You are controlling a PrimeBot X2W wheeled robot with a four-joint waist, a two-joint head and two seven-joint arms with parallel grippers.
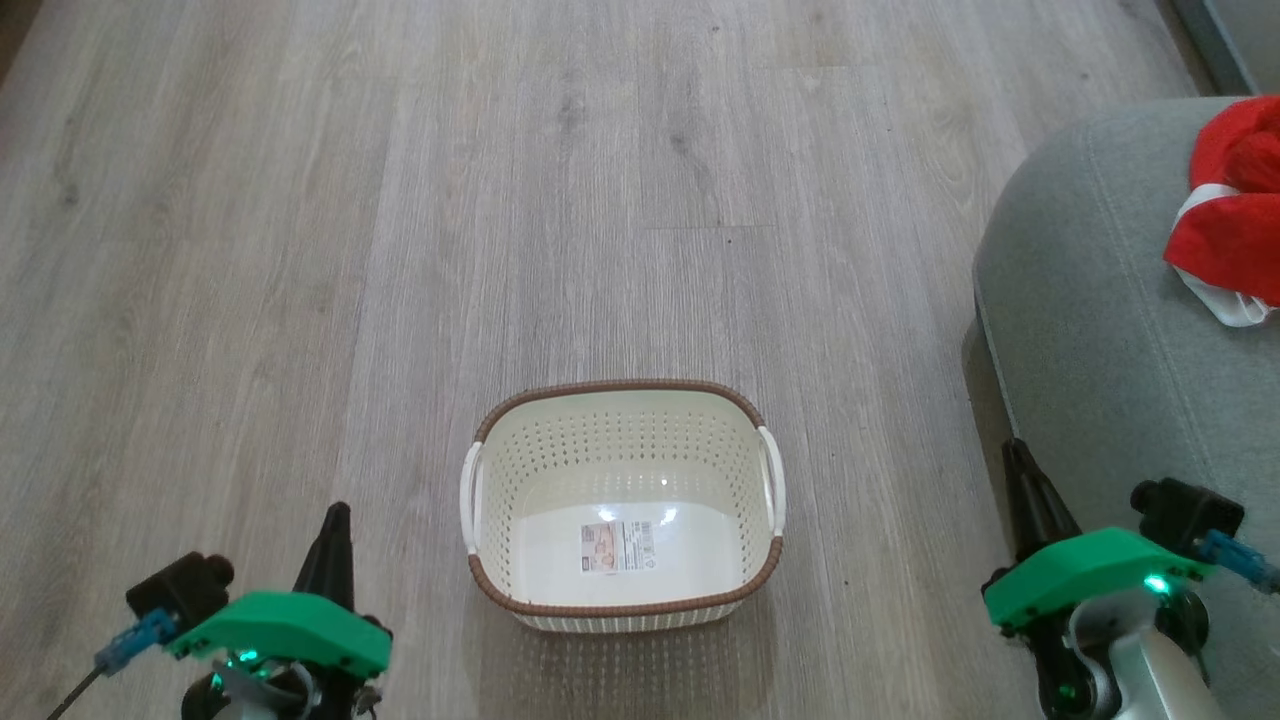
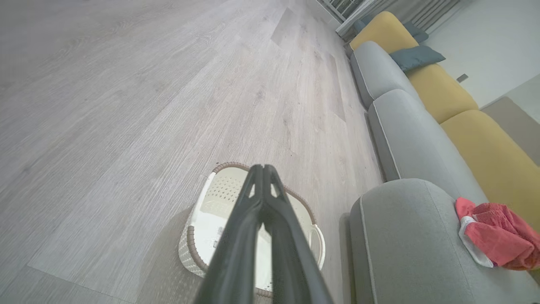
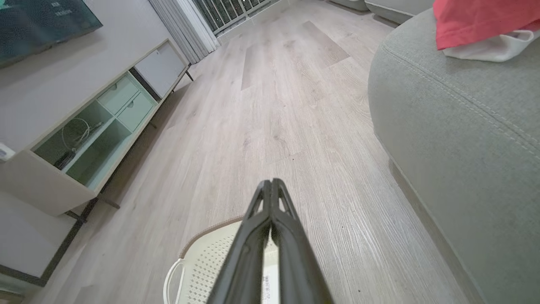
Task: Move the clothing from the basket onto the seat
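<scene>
The cream basket with a brown rim stands on the wood floor, holding nothing but a label on its bottom; it also appears as the basket and the basket under each gripper's fingers. The red and white clothing lies bunched on the grey-green seat at the right; the clothing rests on the seat, and the clothing sits atop the seat. My left gripper is shut, left of the basket. Shut too, my right gripper hangs beside the seat's front.
More grey and yellow sofa cushions run along the wall beyond the seat. A low TV cabinet with open shelves stands across the room. Bare wood floor stretches ahead of the basket.
</scene>
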